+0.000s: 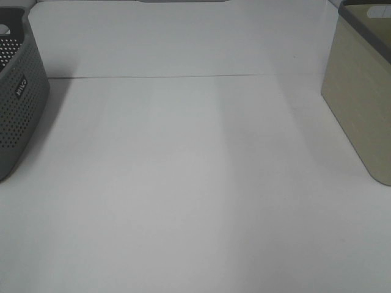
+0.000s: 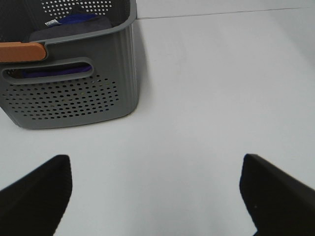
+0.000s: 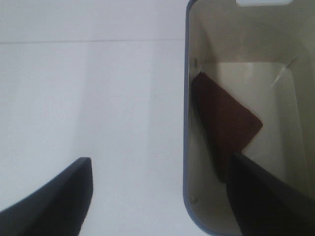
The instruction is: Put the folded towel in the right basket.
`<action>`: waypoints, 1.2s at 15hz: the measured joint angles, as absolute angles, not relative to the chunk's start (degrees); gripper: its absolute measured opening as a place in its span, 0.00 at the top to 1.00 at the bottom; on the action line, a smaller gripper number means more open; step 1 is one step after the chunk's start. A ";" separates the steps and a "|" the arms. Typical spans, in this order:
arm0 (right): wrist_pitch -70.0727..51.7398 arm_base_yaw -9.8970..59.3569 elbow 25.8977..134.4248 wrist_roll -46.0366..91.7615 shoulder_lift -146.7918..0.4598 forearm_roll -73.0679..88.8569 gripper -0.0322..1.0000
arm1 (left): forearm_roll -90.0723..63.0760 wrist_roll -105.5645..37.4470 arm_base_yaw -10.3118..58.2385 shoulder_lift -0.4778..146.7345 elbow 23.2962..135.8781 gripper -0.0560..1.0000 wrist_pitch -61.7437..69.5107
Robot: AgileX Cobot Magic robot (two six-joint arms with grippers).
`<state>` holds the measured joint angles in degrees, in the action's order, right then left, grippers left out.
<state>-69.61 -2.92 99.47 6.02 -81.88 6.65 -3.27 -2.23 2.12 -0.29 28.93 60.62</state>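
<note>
The right basket [image 1: 360, 97] is beige with a grey rim, at the right edge of the high view. In the right wrist view a folded dark red towel [image 3: 224, 125] lies inside this basket [image 3: 187, 123], leaning against its wall. My right gripper [image 3: 162, 196] is open and empty, above the basket's rim, one finger over the table and one over the basket. My left gripper [image 2: 155, 191] is open and empty over the bare white table, short of the grey basket [image 2: 74, 93]. Neither gripper shows in the high view.
A grey perforated basket [image 1: 18, 91] stands at the left edge, holding dark blue and purple cloth [image 2: 74, 24] and an orange piece [image 2: 22, 51] on its rim. The white table [image 1: 183, 183] spreads between the two baskets.
</note>
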 joint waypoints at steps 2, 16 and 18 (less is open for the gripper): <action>-69.61 -2.92 90.18 6.30 -74.83 5.79 0.28 | -3.27 -2.23 2.12 -0.29 28.93 0.12 60.62; -59.13 -2.92 30.94 5.67 -8.08 3.72 0.28 | -3.27 -2.23 2.12 -0.29 28.93 0.12 60.62; -59.76 -2.92 30.02 5.73 0.00 2.81 0.28 | -3.27 -2.23 2.12 -0.29 28.93 0.12 60.62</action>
